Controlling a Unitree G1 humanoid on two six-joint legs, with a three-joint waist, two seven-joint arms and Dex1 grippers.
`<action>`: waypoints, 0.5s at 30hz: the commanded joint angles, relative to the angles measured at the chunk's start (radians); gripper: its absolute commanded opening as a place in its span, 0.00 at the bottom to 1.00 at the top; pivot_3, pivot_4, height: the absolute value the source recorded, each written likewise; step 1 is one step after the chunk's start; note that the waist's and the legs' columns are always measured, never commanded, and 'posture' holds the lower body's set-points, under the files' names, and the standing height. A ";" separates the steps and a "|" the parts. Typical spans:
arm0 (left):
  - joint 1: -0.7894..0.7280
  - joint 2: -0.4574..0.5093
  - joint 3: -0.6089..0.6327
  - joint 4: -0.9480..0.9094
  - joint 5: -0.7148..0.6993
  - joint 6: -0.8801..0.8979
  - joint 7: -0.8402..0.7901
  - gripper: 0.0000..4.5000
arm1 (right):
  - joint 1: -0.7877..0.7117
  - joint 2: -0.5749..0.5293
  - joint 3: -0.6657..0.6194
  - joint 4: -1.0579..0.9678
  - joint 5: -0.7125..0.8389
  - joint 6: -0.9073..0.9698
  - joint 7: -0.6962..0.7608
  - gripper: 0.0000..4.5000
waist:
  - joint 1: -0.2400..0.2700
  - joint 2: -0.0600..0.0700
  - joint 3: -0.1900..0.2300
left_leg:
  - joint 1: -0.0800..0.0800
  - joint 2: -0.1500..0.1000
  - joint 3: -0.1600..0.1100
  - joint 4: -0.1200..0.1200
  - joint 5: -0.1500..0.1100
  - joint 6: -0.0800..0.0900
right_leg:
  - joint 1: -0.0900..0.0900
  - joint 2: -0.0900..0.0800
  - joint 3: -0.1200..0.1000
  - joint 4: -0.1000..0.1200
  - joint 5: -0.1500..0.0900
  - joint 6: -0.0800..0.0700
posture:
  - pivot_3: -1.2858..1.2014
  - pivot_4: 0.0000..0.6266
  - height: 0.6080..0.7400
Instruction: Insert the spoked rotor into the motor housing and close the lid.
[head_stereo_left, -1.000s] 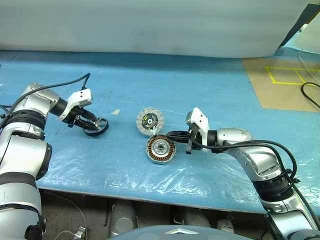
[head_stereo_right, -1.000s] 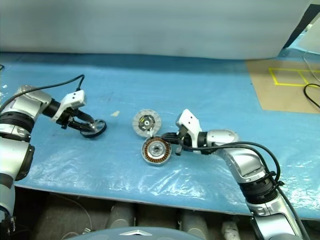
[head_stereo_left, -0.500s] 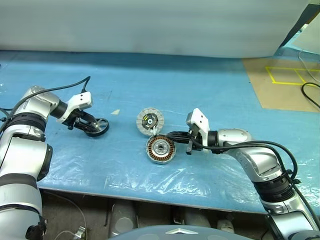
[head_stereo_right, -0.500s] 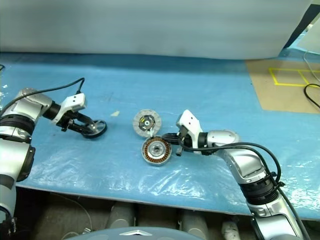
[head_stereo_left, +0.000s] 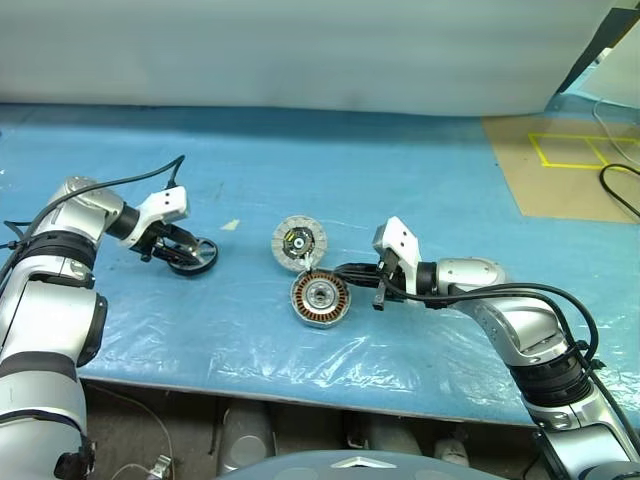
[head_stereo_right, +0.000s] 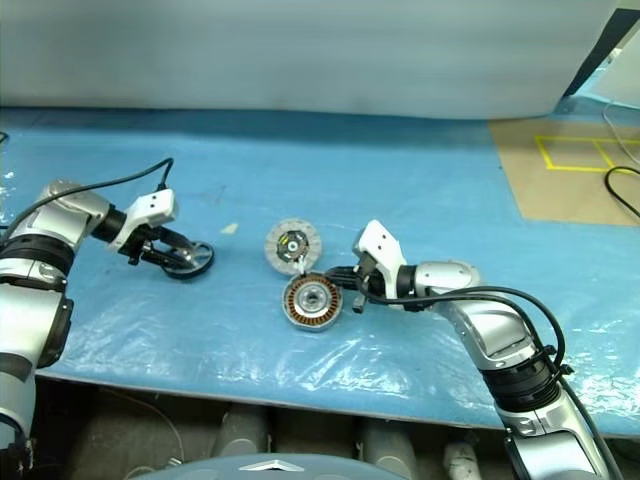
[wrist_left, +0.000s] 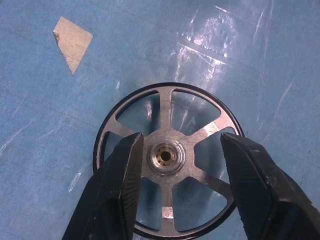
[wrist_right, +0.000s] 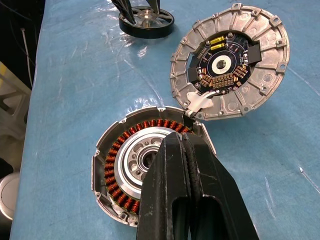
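The spoked rotor (head_stereo_left: 194, 254), a black-rimmed wheel with silvery spokes, is held over the blue sheet at the left. My left gripper (wrist_left: 179, 142) is closed on it, one finger on each side of the hub. The motor housing (head_stereo_left: 320, 298), with copper windings around a shiny hub, sits at the table's middle. The lid (head_stereo_left: 299, 243) lies just behind it, segmented face up, joined to the housing by a short white lead. My right gripper (head_stereo_left: 338, 269) is shut and empty, its tips at the housing's right rim.
A small pale tape scrap (head_stereo_left: 231, 224) lies between the rotor and the lid. A brown board with yellow tape lines (head_stereo_left: 560, 165) and a black cable (head_stereo_left: 620, 190) sit at the far right. The table's front edge runs close below the housing.
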 joint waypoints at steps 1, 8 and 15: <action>0.030 0.031 -0.034 0.018 0.052 -0.013 -0.012 0.57 | -0.004 -0.006 -0.012 -0.045 0.018 -0.004 0.001 0.00 | -0.001 0.000 0.000 | 0.000 0.000 0.000 0.000 0.000 0.000 | 0.000 0.000 0.000 0.000 0.000 0.000 | 0.52 0.24 1.00; 0.002 0.041 -0.003 0.014 0.039 -0.004 -0.019 0.57 | -0.005 0.001 -0.009 -0.039 0.019 -0.007 0.001 0.00 | 0.003 0.000 0.000 | -0.001 0.000 0.000 0.000 0.000 0.000 | 0.000 0.000 0.000 0.000 0.000 0.000 | 0.52 0.24 1.00; 0.028 0.016 -0.005 0.012 0.047 -0.008 -0.005 0.57 | -0.010 0.010 -0.004 -0.030 0.013 -0.013 -0.002 0.00 | 0.005 -0.001 0.001 | -0.002 0.001 0.000 0.000 0.000 0.000 | -0.001 0.000 -0.001 0.000 0.000 0.000 | 0.52 0.24 1.00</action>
